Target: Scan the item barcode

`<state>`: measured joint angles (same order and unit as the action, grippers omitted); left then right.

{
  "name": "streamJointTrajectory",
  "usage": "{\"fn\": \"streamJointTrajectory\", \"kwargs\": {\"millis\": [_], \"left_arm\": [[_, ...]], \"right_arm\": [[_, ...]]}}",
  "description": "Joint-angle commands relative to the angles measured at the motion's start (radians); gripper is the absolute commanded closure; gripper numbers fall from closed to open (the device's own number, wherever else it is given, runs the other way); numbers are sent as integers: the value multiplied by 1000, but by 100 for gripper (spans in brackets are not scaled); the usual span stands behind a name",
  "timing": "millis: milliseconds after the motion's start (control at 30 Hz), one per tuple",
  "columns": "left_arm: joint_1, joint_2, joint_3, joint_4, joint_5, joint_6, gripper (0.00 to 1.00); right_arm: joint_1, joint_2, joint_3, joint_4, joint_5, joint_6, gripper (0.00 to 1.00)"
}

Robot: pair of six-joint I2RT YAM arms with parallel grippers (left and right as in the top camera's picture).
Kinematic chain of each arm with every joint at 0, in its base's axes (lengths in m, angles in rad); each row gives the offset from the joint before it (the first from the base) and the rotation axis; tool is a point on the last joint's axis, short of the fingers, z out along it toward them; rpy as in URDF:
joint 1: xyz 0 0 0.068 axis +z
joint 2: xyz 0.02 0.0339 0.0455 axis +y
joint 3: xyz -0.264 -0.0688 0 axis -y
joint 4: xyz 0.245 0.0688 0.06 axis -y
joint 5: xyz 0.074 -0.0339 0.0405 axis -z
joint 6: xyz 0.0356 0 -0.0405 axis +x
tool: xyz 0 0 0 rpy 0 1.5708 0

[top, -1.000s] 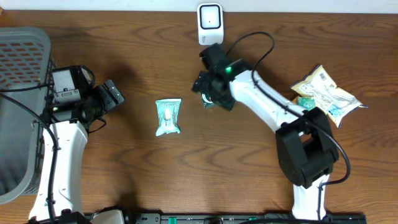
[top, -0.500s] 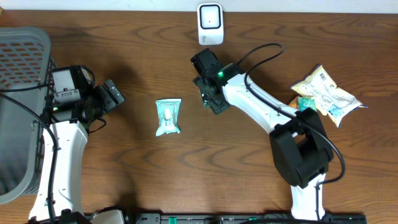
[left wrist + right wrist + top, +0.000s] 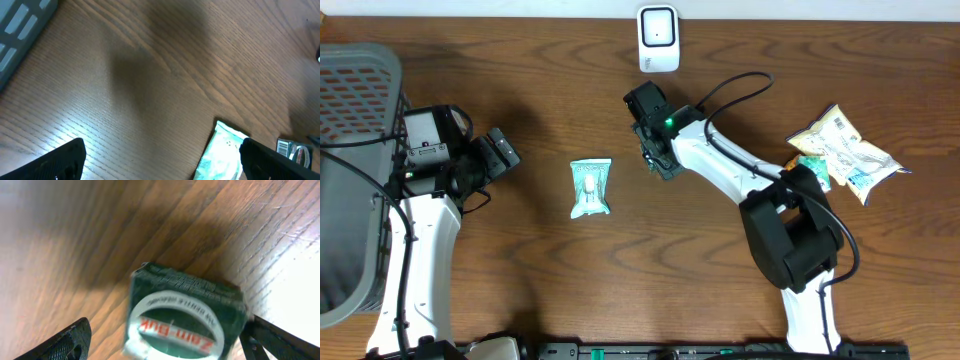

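Two white robot arms, seen from above; the left arm (image 3: 420,240) rose from the lower left, its black wrist bent to the right; the left gripper (image 3: 503,152) pointed right, jaws spread fully wide; the right arm (image 3: 735,165) reached from its black base at the lower right, up and leftward toward the centre; the right gripper (image 3: 658,160) pointed down, jaws parted wide; a green light (image 3: 668,123) glowed on its wrist; in both wrist views the black fingertips (image 3: 65,342) sat at the bottom corners, far apart.
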<state>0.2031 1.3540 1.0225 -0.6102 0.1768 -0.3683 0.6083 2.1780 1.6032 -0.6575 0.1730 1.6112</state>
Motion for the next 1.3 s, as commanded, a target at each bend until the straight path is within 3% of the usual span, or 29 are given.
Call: {"fn": "streamJointTrajectory", "kwargs": {"millis": [0,100,233,433,767,1033,1267], "left_arm": [[4,0,4,-3,-10,9,2],[4,0,4,-3,-10,9,2],[4,0,4,-3,-10,9,2],[4,0,4,-3,-10,9,2],[4,0,4,-3,-10,9,2],[4,0,4,-3,-10,9,2],[4,0,4,-3,-10,9,2]], "right_arm": [[8,62,-3,0,33,-1,16],[5,62,-3,9,75,-130,21],[-21,60,-2,34,105,-453,23],[-59,60,0,80,-56,-824,25],[-97,59,16,74,-333,-1120,29],[-109,58,81,-61,-349,-1317,29],[-126,58,189,-213,-382,-1683,24]]}}
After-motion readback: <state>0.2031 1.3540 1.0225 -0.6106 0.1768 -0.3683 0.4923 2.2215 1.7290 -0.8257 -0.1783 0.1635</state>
